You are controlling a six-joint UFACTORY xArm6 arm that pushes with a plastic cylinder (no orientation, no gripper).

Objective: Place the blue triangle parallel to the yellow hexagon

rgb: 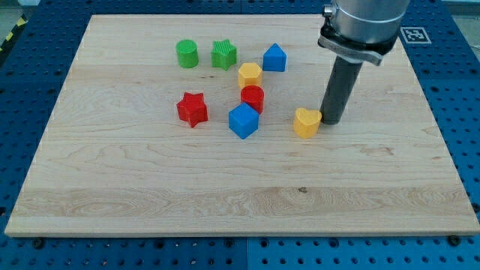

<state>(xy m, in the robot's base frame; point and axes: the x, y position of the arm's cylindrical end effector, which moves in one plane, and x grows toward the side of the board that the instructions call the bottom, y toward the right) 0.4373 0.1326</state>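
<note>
The blue triangle-like block (274, 58) sits near the view's top, just right of and above the yellow hexagon (250, 74); the two are close, with a narrow gap. My tip (331, 121) rests on the board at the view's right of centre, touching the right side of a yellow heart-shaped block (306, 122). The tip is well below and to the right of the blue triangle.
A green cylinder (187, 54) and green star (223, 55) stand left of the hexagon. A red cylinder (253, 97) is just below the hexagon, a blue cube (243, 121) below that, a red star (192, 109) to the left. The wooden board (112, 187) lies on a blue pegboard.
</note>
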